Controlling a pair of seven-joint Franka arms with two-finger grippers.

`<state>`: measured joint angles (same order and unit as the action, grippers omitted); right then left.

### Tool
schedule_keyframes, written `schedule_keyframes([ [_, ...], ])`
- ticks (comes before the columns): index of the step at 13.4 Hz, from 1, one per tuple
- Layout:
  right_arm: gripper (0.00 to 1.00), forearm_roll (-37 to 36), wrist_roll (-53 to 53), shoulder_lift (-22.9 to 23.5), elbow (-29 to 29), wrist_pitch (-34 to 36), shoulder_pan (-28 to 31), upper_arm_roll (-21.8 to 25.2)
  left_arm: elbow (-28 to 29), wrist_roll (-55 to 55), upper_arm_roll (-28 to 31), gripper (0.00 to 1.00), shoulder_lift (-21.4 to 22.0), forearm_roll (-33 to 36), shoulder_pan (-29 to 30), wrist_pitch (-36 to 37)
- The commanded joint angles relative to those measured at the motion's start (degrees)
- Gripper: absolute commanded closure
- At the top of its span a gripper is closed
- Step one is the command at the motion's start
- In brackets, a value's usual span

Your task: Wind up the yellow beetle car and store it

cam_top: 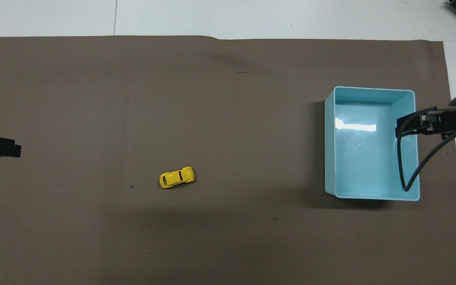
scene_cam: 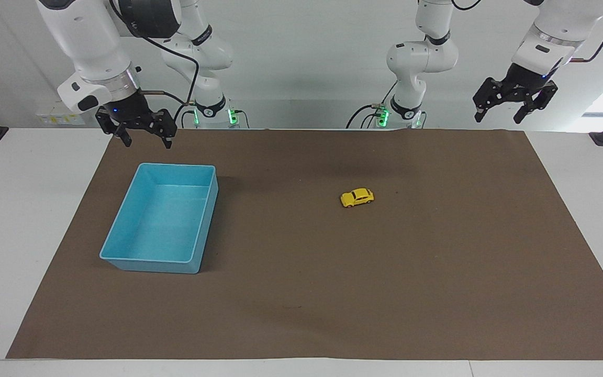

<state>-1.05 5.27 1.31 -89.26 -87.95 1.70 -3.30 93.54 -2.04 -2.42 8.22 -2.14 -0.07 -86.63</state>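
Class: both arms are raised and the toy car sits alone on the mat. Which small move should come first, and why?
Probably lower the open left end effector toward the yellow beetle car: nothing holds it, it lies toward that arm's end, and the blue bin is empty. The right end effector waits open by the bin.

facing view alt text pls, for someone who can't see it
A yellow beetle car sits alone on a brown mat, with an empty blue bin toward the right arm's end. Both arms wait raised with claws open: the right claw over the mat's edge near the bin, the left claw off its corner.
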Motion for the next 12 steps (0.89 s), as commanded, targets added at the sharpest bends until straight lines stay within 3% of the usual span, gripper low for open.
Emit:
schedule_keyframes([
  [1,0.00,1.0,-1.1,-0.6,-0.2,0.1,0.7,-0.2,0.5,-0.6,-0.7,0.00,0.9,-0.3,1.1,1.0],
  [12,0.00,1.0,-1.1,-0.6,-0.2,0.1,0.7,-0.2,0.9,-0.1,-0.7,0.00,0.9,-0.3,1.2,0.8],
])
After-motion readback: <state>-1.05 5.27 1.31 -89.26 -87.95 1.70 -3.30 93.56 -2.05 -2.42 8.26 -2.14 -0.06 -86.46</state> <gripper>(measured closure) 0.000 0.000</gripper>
